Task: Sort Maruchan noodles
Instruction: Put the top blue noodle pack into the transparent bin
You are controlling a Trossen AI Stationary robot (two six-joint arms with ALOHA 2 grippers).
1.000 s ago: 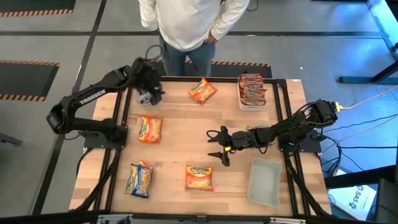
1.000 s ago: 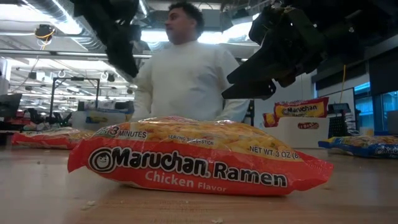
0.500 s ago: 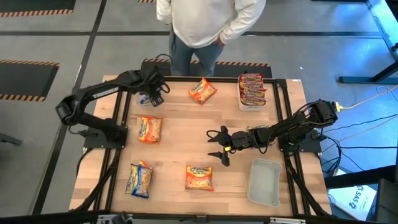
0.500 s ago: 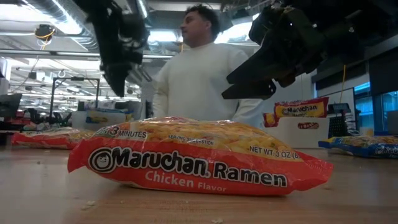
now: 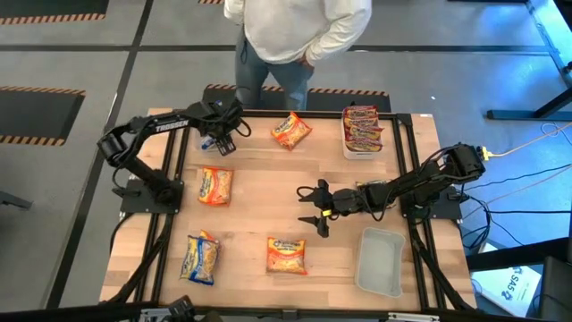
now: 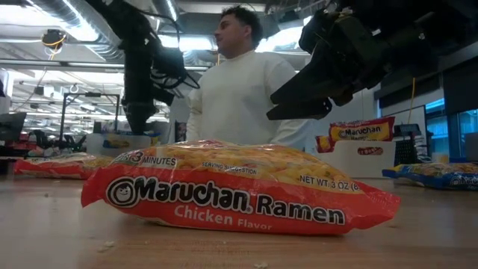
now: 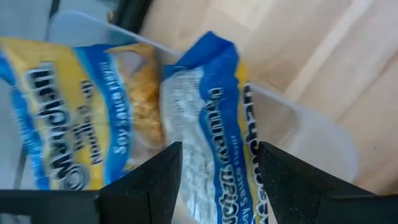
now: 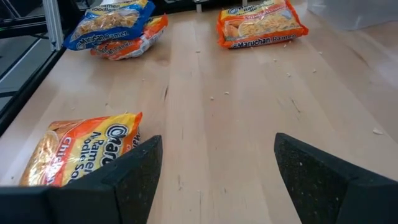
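Two blue-and-yellow Maruchan packets (image 7: 124,106) lie in a clear tub (image 5: 210,141) at the table's far left. My left gripper (image 5: 223,134) is open above them, its fingers on either side of the upper blue packet (image 7: 214,124). My right gripper (image 5: 315,207) hovers open over the middle of the table. Orange packets lie flat at the far middle (image 5: 290,131), left (image 5: 214,186) and near middle (image 5: 286,256). A blue packet rests on an orange one (image 5: 199,258) at the near left. Red packets (image 5: 361,125) fill a tub at the far right.
An empty clear tub (image 5: 380,259) sits at the near right. A person in a white top (image 5: 295,36) stands at the far edge. The near orange packet (image 6: 239,187) fills the low view. Bare wood lies between the packets around the right gripper.
My left gripper has come down toward the far-left tub and turned, its arm stretching out along the far edge. The person has stepped toward the right. My right arm has kept still.
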